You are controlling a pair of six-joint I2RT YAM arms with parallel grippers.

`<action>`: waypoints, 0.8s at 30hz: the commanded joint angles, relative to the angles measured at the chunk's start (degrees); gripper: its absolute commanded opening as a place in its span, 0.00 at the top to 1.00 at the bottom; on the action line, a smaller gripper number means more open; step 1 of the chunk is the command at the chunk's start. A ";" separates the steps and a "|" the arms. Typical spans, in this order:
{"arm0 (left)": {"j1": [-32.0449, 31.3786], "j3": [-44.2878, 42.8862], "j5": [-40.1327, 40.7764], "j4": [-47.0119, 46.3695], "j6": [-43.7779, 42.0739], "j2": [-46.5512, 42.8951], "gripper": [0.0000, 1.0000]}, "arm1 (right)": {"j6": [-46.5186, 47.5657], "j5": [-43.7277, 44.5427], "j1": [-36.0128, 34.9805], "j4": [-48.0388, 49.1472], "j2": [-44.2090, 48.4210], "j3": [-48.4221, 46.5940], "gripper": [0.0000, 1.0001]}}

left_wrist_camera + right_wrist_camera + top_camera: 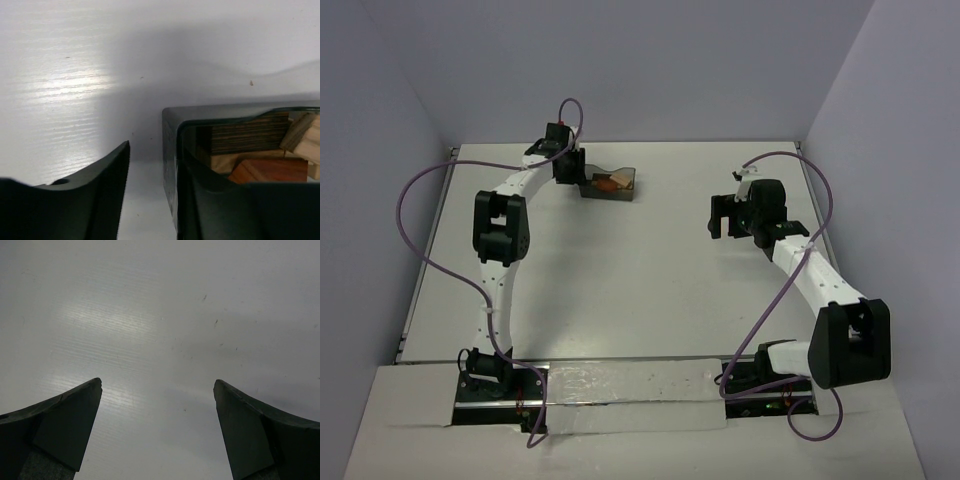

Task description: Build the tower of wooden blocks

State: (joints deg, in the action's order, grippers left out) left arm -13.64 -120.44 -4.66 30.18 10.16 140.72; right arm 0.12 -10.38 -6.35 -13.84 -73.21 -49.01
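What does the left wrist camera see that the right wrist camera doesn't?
Only the left wrist view shows the dark bin holding wooden blocks: a dark striped block, a reddish-brown wedge and light tan pieces; its jaws straddle the bin's wall. Only the right wrist view shows its jaws spread wide over bare white table. Both share the white table and dark jaws standing apart.
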 commanded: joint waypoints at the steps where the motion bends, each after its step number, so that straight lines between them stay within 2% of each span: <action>1: -0.69 -2.59 3.49 0.50 -0.23 0.52 0.58 | 0.67 0.69 0.02 0.50 -0.62 -3.19 0.00; 5: -0.69 -2.74 3.34 1.02 -0.23 0.78 0.77 | 0.80 0.93 0.06 0.61 -0.49 -3.11 0.00; 7: -0.69 -2.52 4.03 1.33 -0.27 0.35 0.93 | 0.85 1.01 0.07 0.65 -0.31 -3.11 0.00; 9: -0.69 -1.59 4.30 1.42 -0.40 -0.46 1.00 | 0.85 1.02 0.02 0.57 -0.01 -3.02 0.00; 15: -0.87 7.00 10.59 -2.25 -1.81 -8.61 1.00 | 1.02 1.06 0.02 0.74 1.12 -2.67 0.00; 24: -6.40 27.40 29.62 -13.48 -12.01 -27.77 1.00 | 1.20 1.15 0.04 0.81 3.12 -2.25 0.00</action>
State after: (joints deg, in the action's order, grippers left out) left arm -16.33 -97.70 14.91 25.35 4.40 122.94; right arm 0.55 -9.89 -6.35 -14.05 -72.68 -49.21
